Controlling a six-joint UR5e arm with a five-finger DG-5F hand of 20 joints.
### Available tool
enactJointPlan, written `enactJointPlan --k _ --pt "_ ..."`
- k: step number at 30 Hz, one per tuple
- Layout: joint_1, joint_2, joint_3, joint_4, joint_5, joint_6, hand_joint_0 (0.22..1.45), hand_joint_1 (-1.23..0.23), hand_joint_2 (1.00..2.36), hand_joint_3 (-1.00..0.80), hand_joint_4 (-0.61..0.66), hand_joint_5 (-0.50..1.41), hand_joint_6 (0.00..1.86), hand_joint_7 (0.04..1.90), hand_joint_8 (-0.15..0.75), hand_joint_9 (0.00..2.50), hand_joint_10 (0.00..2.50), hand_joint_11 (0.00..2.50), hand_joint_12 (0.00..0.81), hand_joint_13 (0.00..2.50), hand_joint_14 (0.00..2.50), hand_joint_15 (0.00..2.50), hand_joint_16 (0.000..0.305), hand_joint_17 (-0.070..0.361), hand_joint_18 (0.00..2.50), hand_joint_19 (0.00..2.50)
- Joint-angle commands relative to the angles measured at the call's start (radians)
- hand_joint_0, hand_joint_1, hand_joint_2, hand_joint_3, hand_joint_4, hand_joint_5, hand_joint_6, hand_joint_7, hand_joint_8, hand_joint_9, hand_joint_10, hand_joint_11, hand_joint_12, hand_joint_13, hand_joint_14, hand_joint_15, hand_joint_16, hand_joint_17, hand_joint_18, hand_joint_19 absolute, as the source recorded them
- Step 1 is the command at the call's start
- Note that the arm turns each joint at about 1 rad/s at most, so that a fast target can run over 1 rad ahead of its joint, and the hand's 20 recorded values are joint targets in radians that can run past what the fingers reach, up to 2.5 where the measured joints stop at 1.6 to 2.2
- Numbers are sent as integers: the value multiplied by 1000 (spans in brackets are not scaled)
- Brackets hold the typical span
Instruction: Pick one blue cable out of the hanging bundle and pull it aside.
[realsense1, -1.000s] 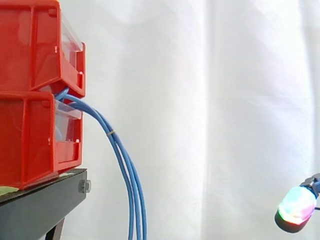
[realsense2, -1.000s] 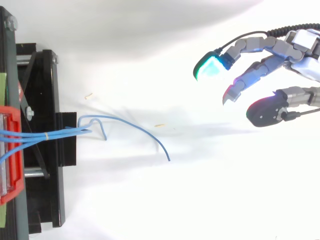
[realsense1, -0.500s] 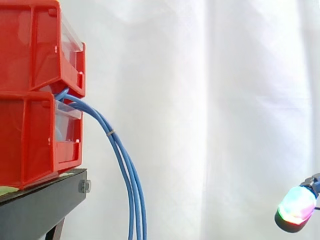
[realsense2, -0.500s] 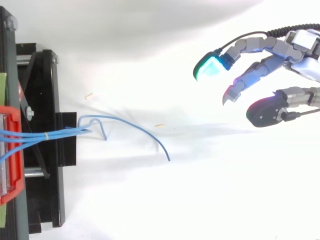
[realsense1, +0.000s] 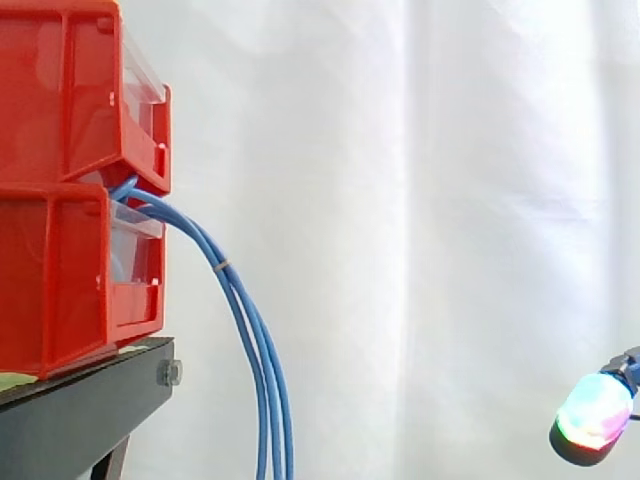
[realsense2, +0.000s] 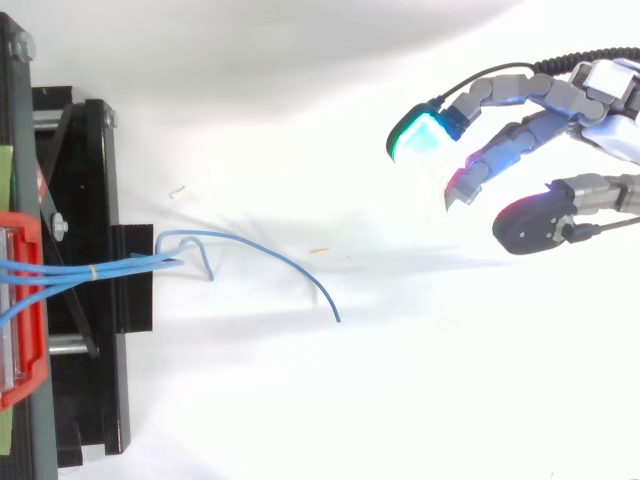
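A bundle of blue cables (realsense1: 255, 340) comes out between the two stacked red bins (realsense1: 70, 190) and hangs down past the black stand's edge, held together by a small band. From above, the cables (realsense2: 130, 265) leave the bins and spread on the white floor; one cable end (realsense2: 300, 275) curves far to the right. The hand (realsense2: 540, 120) is at the upper right in the top view, well away from the cables, open with its fingers spread and relaxed and holding nothing. One glowing fingertip (realsense1: 593, 415) shows at the lower right in the side view.
The black stand (realsense2: 85, 280) carries the bins at the left. Two small pale scraps (realsense2: 178, 190) lie on the white floor near the cables. A white curtain (realsense1: 420, 200) hangs behind. A wide stretch of white floor separates the hand from the bundle.
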Motion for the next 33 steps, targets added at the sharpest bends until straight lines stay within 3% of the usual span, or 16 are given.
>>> enactJointPlan --k 1,18,33 --pt "1 0 1 0 1 0 580 -619 1006 -427 249 -155 502 779 266 949 17 409 332 832 18 461 53 119 688 499" --pt "0 0 -1 0 1 0 522 -610 1001 -479 214 -187 502 720 260 719 7 218 347 679 13 342 55 123 570 425" --pt "0 0 1 0 1 0 484 -617 1000 -500 203 -191 502 714 248 700 6 201 335 658 13 334 55 125 508 389"
